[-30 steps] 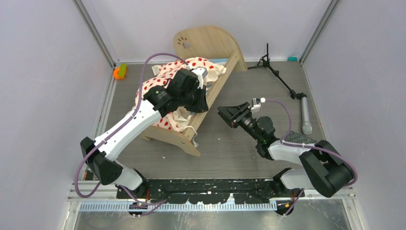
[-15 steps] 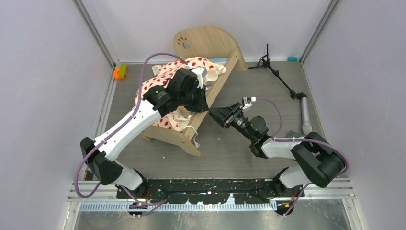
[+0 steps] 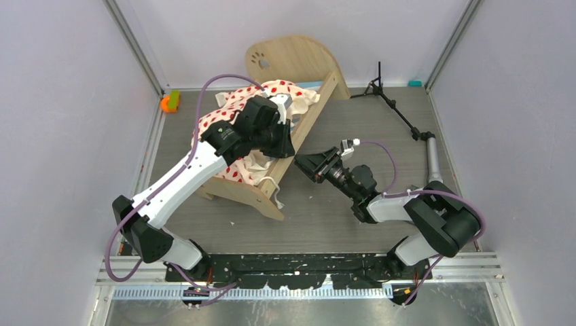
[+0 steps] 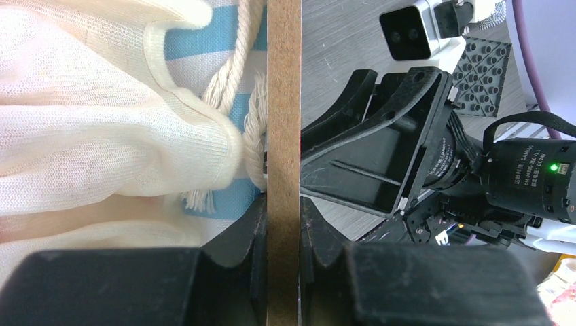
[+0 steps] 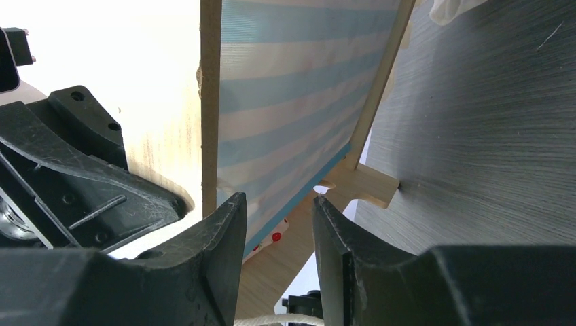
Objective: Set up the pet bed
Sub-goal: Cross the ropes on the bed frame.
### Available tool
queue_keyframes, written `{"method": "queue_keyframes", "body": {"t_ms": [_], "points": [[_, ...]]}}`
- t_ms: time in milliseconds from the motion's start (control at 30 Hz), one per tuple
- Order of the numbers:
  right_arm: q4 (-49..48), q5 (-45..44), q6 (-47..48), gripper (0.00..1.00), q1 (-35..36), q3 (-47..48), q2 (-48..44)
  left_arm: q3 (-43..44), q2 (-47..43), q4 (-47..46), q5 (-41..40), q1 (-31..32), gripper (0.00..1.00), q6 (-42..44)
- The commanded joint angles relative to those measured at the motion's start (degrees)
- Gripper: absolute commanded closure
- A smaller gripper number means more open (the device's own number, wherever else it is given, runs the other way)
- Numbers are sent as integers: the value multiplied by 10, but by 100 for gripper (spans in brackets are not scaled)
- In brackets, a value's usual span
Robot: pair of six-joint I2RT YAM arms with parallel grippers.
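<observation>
The pet bed (image 3: 292, 62) stands tilted at the back left, its cream red-dotted bedding (image 3: 234, 109) bunched inside. My left gripper (image 3: 282, 140) is shut on the bed's right side rail (image 3: 309, 122). The left wrist view shows the rail (image 4: 284, 102) clamped between both fingers, with cream bedding (image 4: 102, 122) and the blue-white mattress (image 4: 197, 41) to its left. My right gripper (image 3: 309, 165) is open and empty, low beside the same rail. In the right wrist view its gripper (image 5: 275, 210) faces the striped mattress underside (image 5: 299, 88) and the rail edge (image 5: 209, 102).
A black tripod stand (image 3: 397, 112) with a grey handle (image 3: 433, 163) lies at the back right. An orange and green block (image 3: 170, 102) sits at the back left. A dark studded mat (image 4: 486, 64) lies behind the right arm. Walls close in on both sides.
My right gripper has moved left, close up to the bed's side rail. The left gripper has stayed clamped on the rail, nearly still.
</observation>
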State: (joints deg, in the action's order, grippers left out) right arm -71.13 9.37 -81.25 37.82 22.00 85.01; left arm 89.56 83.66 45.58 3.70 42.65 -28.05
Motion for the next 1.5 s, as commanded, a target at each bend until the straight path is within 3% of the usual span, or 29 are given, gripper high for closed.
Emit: {"method": "queue_keyframes", "body": {"t_ms": [0, 1067, 1167, 1367, 1467], "points": [[-59, -3, -2, 55, 6, 19, 6, 22, -51, -126, -5, -4, 100, 7], [-99, 5, -4, 57, 23, 53, 37, 4, -48, -138, 8, -4, 100, 0], [-100, 5, -5, 63, 23, 61, 40, 2, -49, -138, 9, -5, 100, 0], [-105, 7, -5, 91, 23, 66, 43, -1, -53, -137, 6, -5, 100, 1], [-105, 2, -6, 99, 23, 61, 44, -1, -55, -137, 4, -6, 100, 2]]}}
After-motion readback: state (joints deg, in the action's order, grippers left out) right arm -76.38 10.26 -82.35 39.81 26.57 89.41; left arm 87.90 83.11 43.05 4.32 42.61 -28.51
